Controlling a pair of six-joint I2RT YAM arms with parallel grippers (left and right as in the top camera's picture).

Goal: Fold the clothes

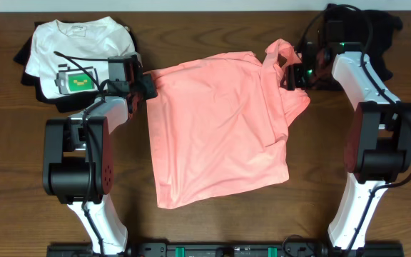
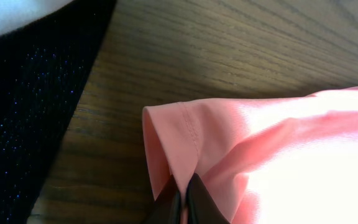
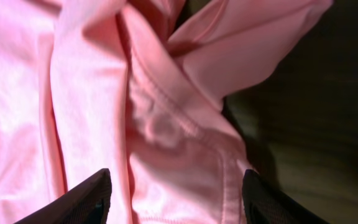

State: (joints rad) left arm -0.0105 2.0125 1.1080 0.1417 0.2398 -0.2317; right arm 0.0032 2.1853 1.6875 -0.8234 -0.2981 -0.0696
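Observation:
The salmon-pink T-shirt (image 1: 220,128) lies on the table's middle, plain side up, its print hidden. My left gripper (image 1: 147,87) is shut on the shirt's top left corner; the left wrist view shows the jaws (image 2: 183,198) pinching a hemmed fold of pink cloth (image 2: 241,143). My right gripper (image 1: 291,73) is open at the shirt's bunched top right, by a sleeve. In the right wrist view its fingers (image 3: 176,199) straddle a pink seam (image 3: 166,124) without closing on it.
A white T-shirt with a green print (image 1: 77,53) lies on dark clothes (image 1: 27,61) at the back left, close to my left gripper. More dark cloth (image 1: 380,36) sits at the back right behind the right arm. The table (image 1: 212,228) is dark wood.

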